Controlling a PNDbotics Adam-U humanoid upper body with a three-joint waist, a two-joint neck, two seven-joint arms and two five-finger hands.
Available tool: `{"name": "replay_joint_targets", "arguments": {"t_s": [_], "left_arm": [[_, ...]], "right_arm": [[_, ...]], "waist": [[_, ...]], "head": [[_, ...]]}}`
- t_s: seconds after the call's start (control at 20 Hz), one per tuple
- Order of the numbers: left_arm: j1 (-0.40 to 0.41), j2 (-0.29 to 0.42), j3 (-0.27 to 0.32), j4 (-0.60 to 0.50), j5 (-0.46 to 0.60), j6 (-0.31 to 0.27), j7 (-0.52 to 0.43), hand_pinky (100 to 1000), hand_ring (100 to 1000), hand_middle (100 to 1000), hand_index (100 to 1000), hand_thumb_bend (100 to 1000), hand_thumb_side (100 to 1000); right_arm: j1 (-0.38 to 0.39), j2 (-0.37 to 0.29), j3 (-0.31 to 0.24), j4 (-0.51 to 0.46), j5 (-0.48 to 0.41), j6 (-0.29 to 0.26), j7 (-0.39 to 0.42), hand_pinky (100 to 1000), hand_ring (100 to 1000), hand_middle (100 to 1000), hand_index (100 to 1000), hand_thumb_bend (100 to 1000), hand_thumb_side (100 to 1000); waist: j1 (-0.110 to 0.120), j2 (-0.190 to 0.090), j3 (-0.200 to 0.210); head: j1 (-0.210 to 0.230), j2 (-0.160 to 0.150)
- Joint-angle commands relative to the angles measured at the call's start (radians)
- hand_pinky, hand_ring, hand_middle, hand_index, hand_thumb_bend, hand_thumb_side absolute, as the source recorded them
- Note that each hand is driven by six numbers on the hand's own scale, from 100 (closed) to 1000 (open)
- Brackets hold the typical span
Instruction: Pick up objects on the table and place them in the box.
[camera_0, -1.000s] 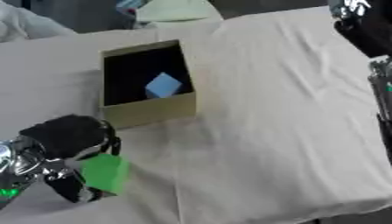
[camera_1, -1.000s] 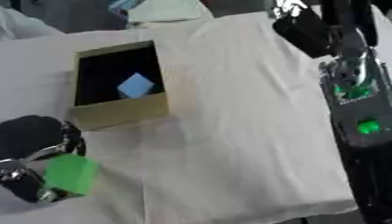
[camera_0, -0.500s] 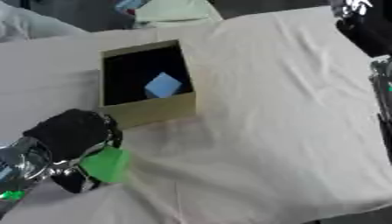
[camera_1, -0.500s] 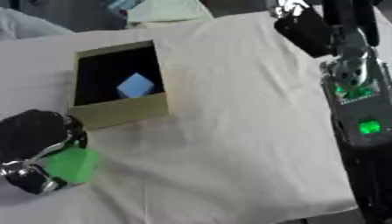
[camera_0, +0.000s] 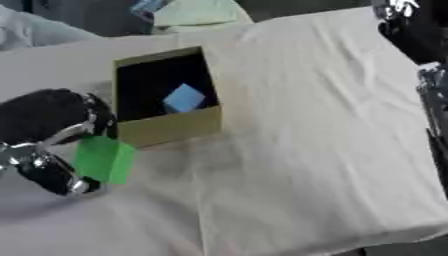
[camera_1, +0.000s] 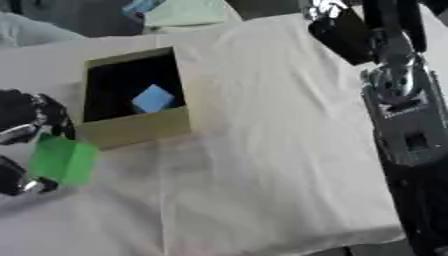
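Left hand (camera_0: 52, 135) is pinching the green block (camera_0: 104, 159) betw. thumb and fingers, holding it just left of the box's (camera_0: 171, 127) near wall, w/ that wall sitting betw. block and opening. A blue cube (camera_0: 184, 98) is lying inside. Right hand (camera_1: 337, 27) is hanging far right (fingers: can't tell). Pale green cloth (camera_0: 197, 12) is lying beyond, white-covered tabletop (camera_0: 306, 150) underneath.

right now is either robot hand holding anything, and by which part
The left robot hand holds a green block, pinched at its left side. The right hand isn't visibly holding anything.
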Motion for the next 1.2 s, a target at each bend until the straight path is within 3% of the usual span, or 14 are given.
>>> {"name": "replay_joint_targets", "arguments": {"t_s": [0.05, 0.35, 0.65, 0.85, 1.2], "left_arm": [[-0.046, 0.042, 0.068, -0.009, 0.08, 0.037, -0.001, 100, 303, 330, 501, 283, 100], [-0.165, 0.028, 0.128, -0.009, 0.173, 0.095, -0.01, 100, 280, 299, 482, 216, 100], [-0.296, -0.036, 0.139, 0.025, 0.145, 0.133, -0.039, 100, 307, 316, 500, 178, 100], [-0.377, -0.092, 0.127, 0.149, 0.093, 0.11, -0.049, 100, 326, 330, 535, 165, 100], [-0.479, -0.198, 0.107, 0.374, -0.027, 0.032, 0.03, 100, 334, 339, 541, 163, 100]], "right_arm": [[-0.023, -0.025, -0.008, -0.016, 0.001, -0.003, 0.003, 825, 725, 509, 821, 100, 720], [-0.05, -0.038, -0.001, -0.016, -0.002, -0.009, 0.016, 826, 725, 510, 821, 100, 722], [-0.071, -0.04, 0.003, -0.016, -0.005, -0.013, 0.023, 827, 726, 509, 820, 100, 724], [-0.082, -0.042, 0.005, -0.016, -0.006, -0.014, 0.025, 827, 726, 509, 820, 100, 725], [-0.105, -0.041, 0.007, -0.016, -0.009, -0.02, 0.027, 828, 726, 509, 820, 100, 725]], "waist": [[-0.003, -0.017, -0.001], [-0.004, -0.005, -0.01], [-0.007, 0.012, -0.021], [-0.009, 0.024, -0.028], [-0.012, 0.044, -0.044]], "head": [[0.003, 0.005], [0.041, 0.005], [0.077, 0.005], [0.092, 0.005], [0.121, 0.005]]}}
